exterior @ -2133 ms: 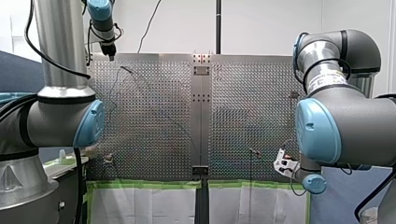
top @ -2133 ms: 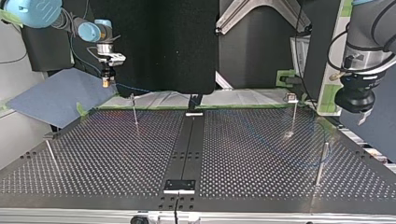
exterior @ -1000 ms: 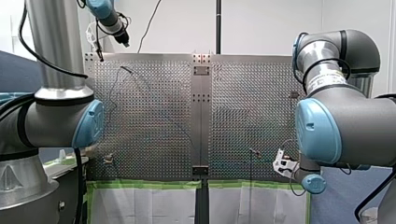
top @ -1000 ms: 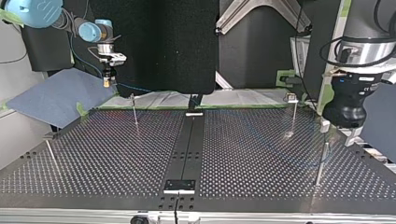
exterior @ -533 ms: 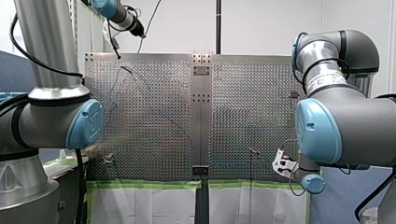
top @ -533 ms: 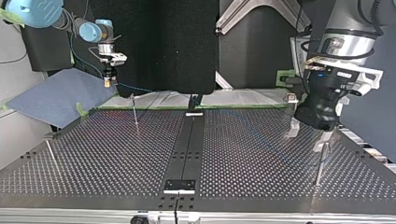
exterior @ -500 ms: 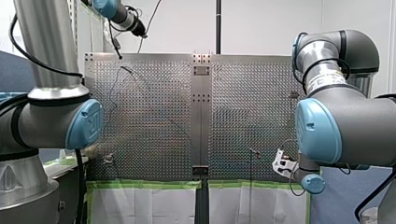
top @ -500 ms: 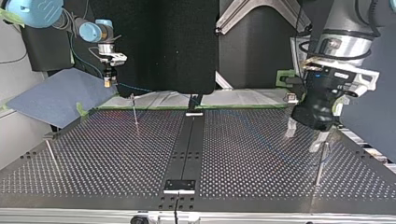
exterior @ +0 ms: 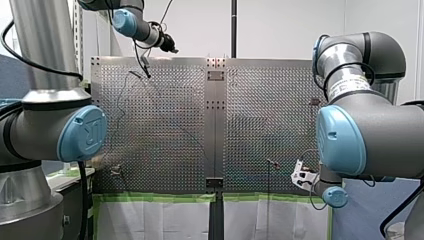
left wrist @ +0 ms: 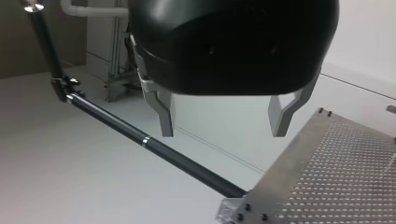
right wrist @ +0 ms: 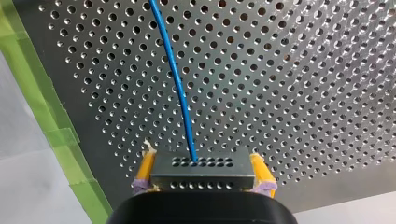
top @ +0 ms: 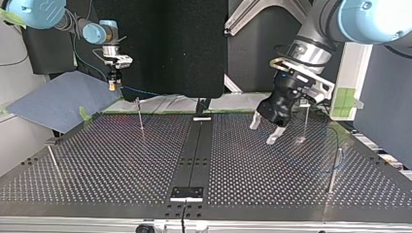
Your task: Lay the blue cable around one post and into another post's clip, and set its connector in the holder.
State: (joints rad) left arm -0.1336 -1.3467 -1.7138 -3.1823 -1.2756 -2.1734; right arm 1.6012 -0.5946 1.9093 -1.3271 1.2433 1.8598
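My right gripper (right wrist: 201,179) is shut on a small metal connector (right wrist: 194,169), with its yellow pads (right wrist: 145,167) on either side. The thin blue cable (right wrist: 175,70) leaves the connector and runs ahead over the perforated table (right wrist: 303,84). In the top view, my right gripper (top: 112,85) hangs beyond the table's far left corner and the cable (top: 138,91) trails right from it. My left gripper (top: 262,134) hovers open above the table's right half, beside a clip post (top: 305,119). Its metal fingers (left wrist: 166,112) hold nothing.
Thin posts stand at the top view's far left (top: 140,116), near left (top: 52,160) and near right (top: 333,170). A black bracket (top: 187,193) sits on the centre rail at the near edge. Green tape (right wrist: 46,107) lines the table's border. A black pole (left wrist: 140,137) rises behind the table.
My left arm has swung from the top view's right edge towards the table's middle, its gripper still open. My right arm and the connector have stayed still.
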